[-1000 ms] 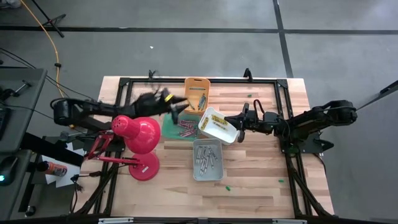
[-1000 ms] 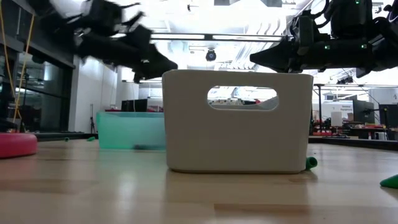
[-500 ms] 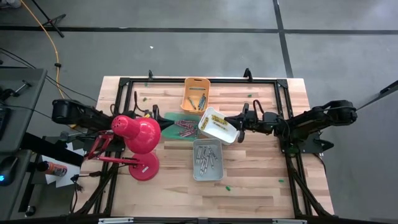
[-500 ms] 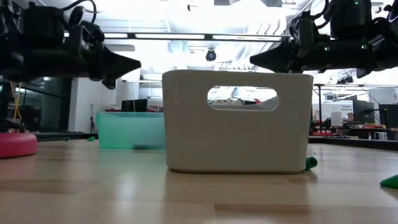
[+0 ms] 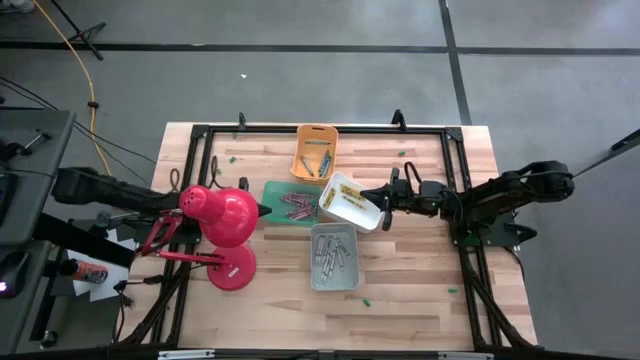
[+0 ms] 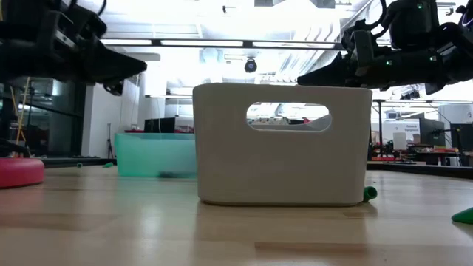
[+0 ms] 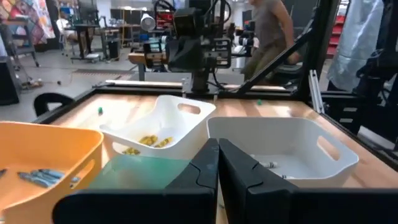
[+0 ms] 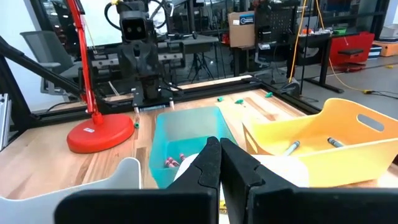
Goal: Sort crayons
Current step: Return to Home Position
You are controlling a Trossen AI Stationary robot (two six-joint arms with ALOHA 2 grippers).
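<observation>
The wooden table (image 5: 420,290) carries a red lamp (image 5: 228,214) on the left arm's side and four bins between the two arms. The left gripper (image 5: 262,209) shows just past the lamp's shade, and the right gripper (image 5: 366,193) faces it from across the bins. Each wrist view shows that arm's fingers pressed flat together, tip to tip.

Directly ahead of the left tips sits the green bin (image 5: 274,190), its near edge just beside them. The right tips are at the rim of the white bin (image 5: 368,215), which sits askew. The yellow-orange bin (image 5: 316,130) stands off to one side of both grippers. The pale bin (image 5: 335,282) stands off to the other side, nearer the table's front edge.

Red and pink crayons (image 5: 297,207) lie loose in the green bin, a little beyond the left tips. Yellow crayons (image 5: 349,197) lie in the white bin, just ahead of the right tips. Blue crayons (image 5: 320,160) lie in the yellow-orange bin and grey crayons (image 5: 333,250) in the pale bin, both well to the side of either gripper.
</observation>
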